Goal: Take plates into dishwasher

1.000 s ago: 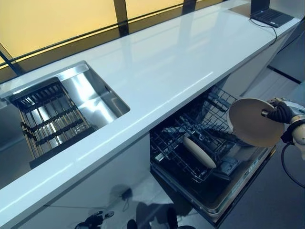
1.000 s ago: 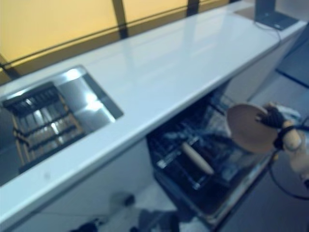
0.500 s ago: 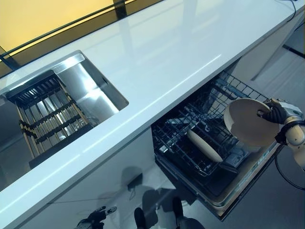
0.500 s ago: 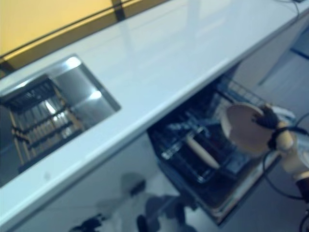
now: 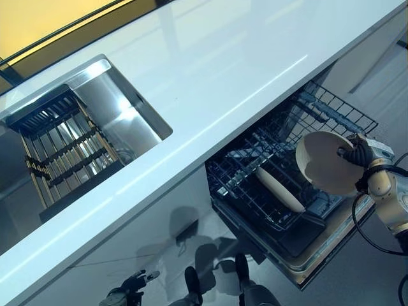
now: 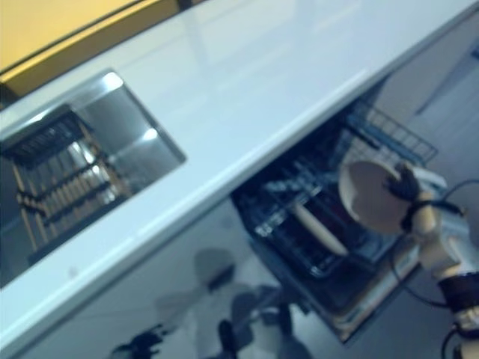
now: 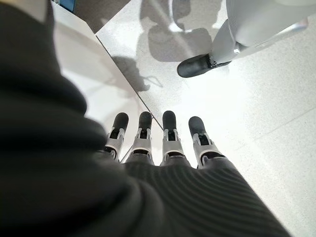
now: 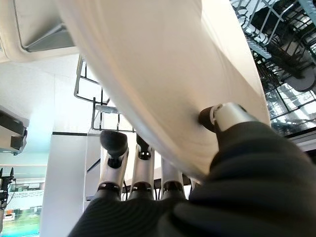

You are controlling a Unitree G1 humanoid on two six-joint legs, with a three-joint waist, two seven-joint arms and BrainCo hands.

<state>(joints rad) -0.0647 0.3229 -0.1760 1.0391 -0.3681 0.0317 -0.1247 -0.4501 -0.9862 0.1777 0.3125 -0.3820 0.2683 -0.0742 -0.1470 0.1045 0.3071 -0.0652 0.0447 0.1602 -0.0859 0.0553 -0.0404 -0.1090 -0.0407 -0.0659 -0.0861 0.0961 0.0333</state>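
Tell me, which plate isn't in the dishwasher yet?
The plate pinched in the right robot hand, hanging above the pulled-out rack. The other plate already stands on edge between the rack's wires.

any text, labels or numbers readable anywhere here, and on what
None can be read.
The plate held by the right hand, the plate in the rack, the dishwasher rack, the worktop and the sink bear no visible print.
The left hand shows the floor, its own fingers, the cabinet base and a robot foot.
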